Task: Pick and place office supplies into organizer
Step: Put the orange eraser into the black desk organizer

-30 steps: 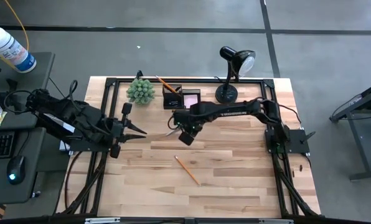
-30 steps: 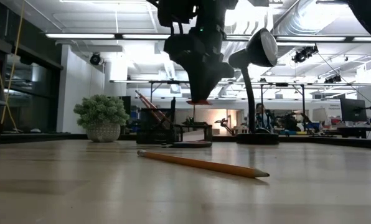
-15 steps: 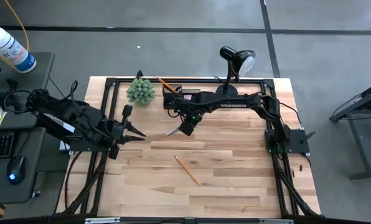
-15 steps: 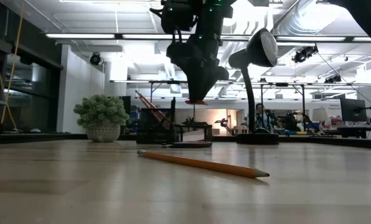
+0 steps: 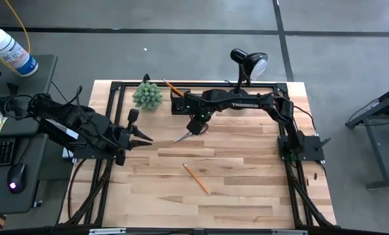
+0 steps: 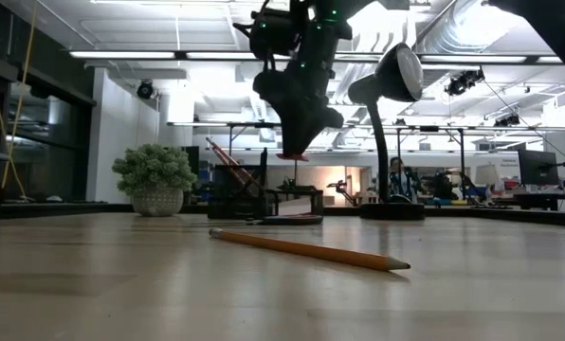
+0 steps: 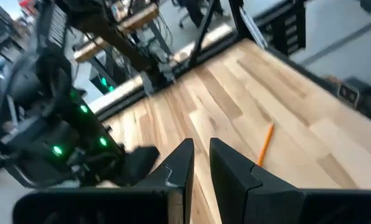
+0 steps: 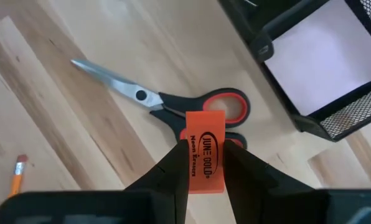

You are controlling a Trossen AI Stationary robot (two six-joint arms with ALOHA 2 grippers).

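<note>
- Nearest to us, a loose pencil (image 5: 196, 178) lies flat on the bare wooden table (image 5: 247, 196), well apart from both arms and not yet collected.
- At the left edge of the table we see the left gripper (image 5: 142, 138) waiting; its fingers (image 7: 232, 171) stand almost together with only a thin slit between them, and they hold nothing.
- Farther back, near the middle, the scissors (image 8: 173, 106) lie on the table with orange-lined handles toward the organizer and blades pointing away.
- Above the scissors handles hangs the right gripper (image 8: 204, 163), clamped on the orange eraser (image 8: 204, 154), which is lifted clear of the table.
- At the far edge stands the black mesh organizer (image 5: 189, 102); its open tray holds the pink sticky-note pad (image 8: 322, 62), and a pencil leans out of the taller section.
- We judge the step in hand to be the carry of the eraser; the next move calls for travel farther back over a compartment, then a release.
</note>
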